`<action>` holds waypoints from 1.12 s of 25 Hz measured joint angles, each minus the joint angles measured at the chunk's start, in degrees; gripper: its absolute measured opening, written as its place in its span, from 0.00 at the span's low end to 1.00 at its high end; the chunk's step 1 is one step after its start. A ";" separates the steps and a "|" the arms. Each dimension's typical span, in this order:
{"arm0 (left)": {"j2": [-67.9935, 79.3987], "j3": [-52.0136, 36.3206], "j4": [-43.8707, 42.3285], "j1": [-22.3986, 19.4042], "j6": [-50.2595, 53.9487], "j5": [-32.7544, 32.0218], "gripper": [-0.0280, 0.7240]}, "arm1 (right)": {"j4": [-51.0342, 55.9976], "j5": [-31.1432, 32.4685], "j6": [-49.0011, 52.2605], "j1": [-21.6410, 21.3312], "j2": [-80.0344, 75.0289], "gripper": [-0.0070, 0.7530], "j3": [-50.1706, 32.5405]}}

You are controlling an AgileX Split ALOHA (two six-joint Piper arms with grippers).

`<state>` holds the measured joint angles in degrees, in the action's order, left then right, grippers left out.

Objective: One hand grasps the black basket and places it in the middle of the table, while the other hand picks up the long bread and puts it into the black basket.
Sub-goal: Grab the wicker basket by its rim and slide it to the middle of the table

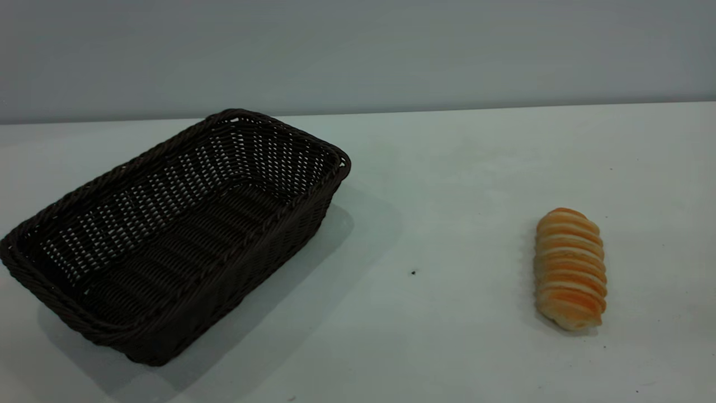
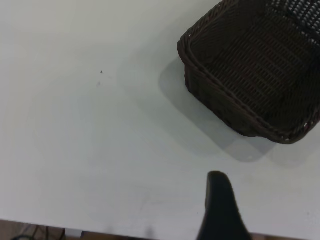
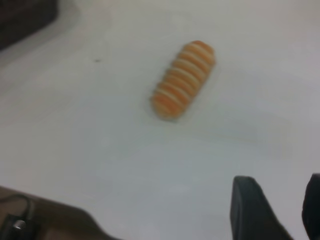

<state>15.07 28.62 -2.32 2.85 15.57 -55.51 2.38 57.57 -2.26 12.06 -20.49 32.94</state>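
In the exterior view, the black basket [image 1: 173, 235] sits on the white counter [image 1: 447, 168], turned at an angle so that one short end points toward the far edge and the other toward the near corner. It is upright and nothing lies inside it. The long bread [image 1: 570, 268] lies flat on the counter well apart from the basket, off the basket's long side, with open surface between the two. A tiny dark speck [image 1: 413, 272] marks the counter between basket and bread, nearer the basket. Neither arm shows in this view.

In the left wrist view, one corner and a short end of the black basket [image 2: 250, 80] are seen from above, its shadow falling on the counter [image 2: 100, 150] beside it. A single dark finger of the left end effector [image 2: 220, 207] hangs over bare counter, near the basket's corner but clear of it; only that one finger shows, so I cannot tell how wide it stands.

In the right wrist view, the long bread [image 3: 183, 80] lies on the counter [image 3: 125, 150], and a dark edge of the basket [image 3: 25, 17] shows far beyond it. The right end effector [image 3: 280, 210] hangs above the counter, apart from the bread, fingers spread with a gap and holding nothing.
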 joint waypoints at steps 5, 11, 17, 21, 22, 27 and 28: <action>15.01 0.00 0.12 0.00 0.37 10.05 0.76 | -3.08 -4.39 0.01 0.00 -8.78 0.32 1.78; 34.72 0.00 2.32 0.00 0.37 21.37 0.76 | -3.93 -8.76 0.01 0.00 -15.95 0.33 2.14; 52.46 0.42 5.92 0.00 0.39 30.89 0.76 | -4.06 -10.08 0.06 0.00 -17.88 0.33 2.14; 63.45 0.48 8.03 0.00 1.22 34.70 0.76 | -3.04 -10.15 0.06 0.00 -17.88 0.33 2.14; 65.46 0.46 8.62 0.00 1.47 35.38 0.76 | -2.76 -10.21 0.06 0.00 -17.88 0.33 2.14; 72.91 0.56 12.47 0.00 1.81 41.10 0.76 | -2.38 -10.20 0.06 0.00 -17.88 0.33 2.14; 73.58 0.71 13.41 0.00 1.81 42.41 0.76 | -2.00 -10.20 0.06 0.00 -17.88 0.34 2.14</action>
<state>88.65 29.34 11.09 2.85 17.38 -13.10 0.38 47.37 -2.20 12.06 -38.37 35.08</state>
